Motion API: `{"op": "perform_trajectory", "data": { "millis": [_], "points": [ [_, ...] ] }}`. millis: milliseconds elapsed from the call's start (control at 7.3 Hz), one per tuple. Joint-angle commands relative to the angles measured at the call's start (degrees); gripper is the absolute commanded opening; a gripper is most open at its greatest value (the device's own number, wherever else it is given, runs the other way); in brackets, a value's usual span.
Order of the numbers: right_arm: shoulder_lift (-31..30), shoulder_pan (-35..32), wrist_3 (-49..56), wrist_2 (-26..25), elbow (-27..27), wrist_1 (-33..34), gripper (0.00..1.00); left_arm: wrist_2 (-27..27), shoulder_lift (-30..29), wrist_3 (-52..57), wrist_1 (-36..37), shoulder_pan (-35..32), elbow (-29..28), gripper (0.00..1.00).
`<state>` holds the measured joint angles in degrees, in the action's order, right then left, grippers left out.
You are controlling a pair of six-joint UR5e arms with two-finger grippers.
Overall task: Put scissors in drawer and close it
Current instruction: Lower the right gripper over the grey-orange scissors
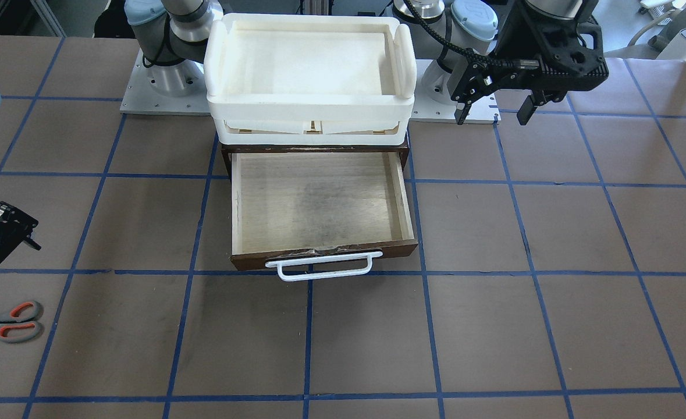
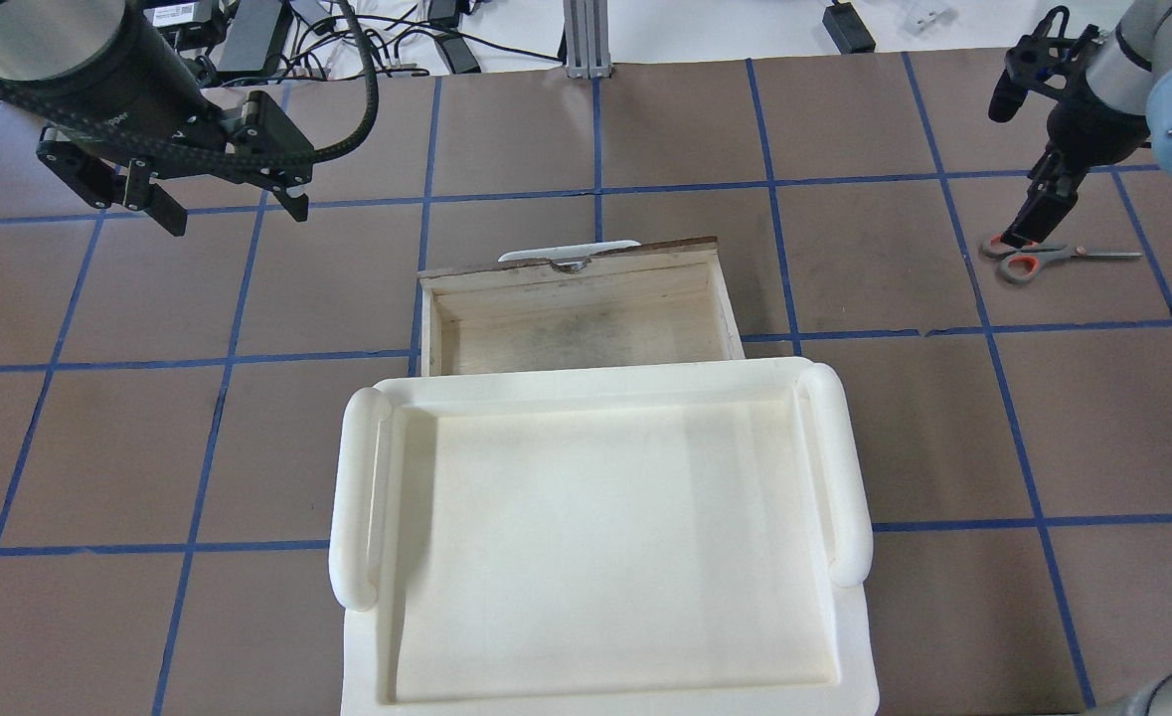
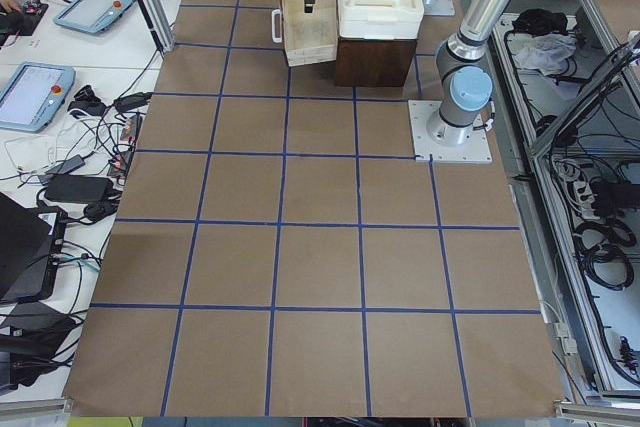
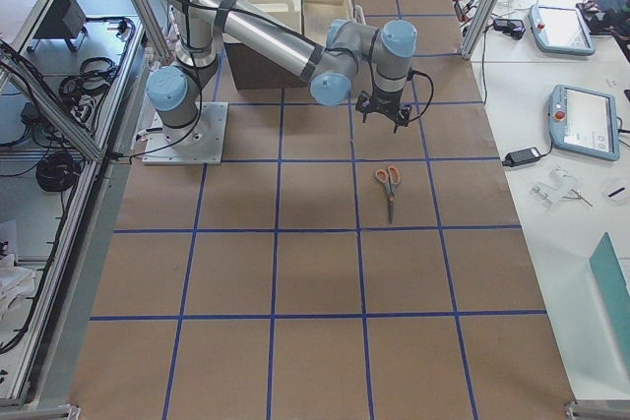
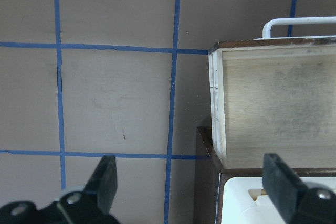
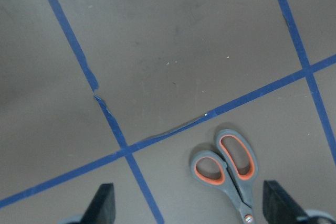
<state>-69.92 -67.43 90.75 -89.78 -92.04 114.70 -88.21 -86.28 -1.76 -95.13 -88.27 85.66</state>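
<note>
Scissors (image 1: 11, 321) flat on brown, blue-taped tabletop (image 1: 366, 343), drawer (image 1: 319, 203) open, left claw (image 1: 493, 113) and right claw (image 6: 189, 199) released, cluttered benches (image 4: 522, 125) alongside

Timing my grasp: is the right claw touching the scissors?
Apart. Right wrist view: bare table shows between the scissors and the right claw on both sides.
</note>
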Motion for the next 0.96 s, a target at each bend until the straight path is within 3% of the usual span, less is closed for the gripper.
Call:
{"op": "perform_trajectory", "data": {
  "millis": [0,822],
  "points": [
    [4.7,1.7,9.2,-0.3,1.2,5.4,1.00,0.1,0.1,0.0,0.0,0.0,0.0,1.00],
    [11.8,6.3,21.4,-0.2,1.5,14.9,0.99,0.0,0.1,-0.1,-0.1,-0.1,0.0,1.00]
  ]
}}
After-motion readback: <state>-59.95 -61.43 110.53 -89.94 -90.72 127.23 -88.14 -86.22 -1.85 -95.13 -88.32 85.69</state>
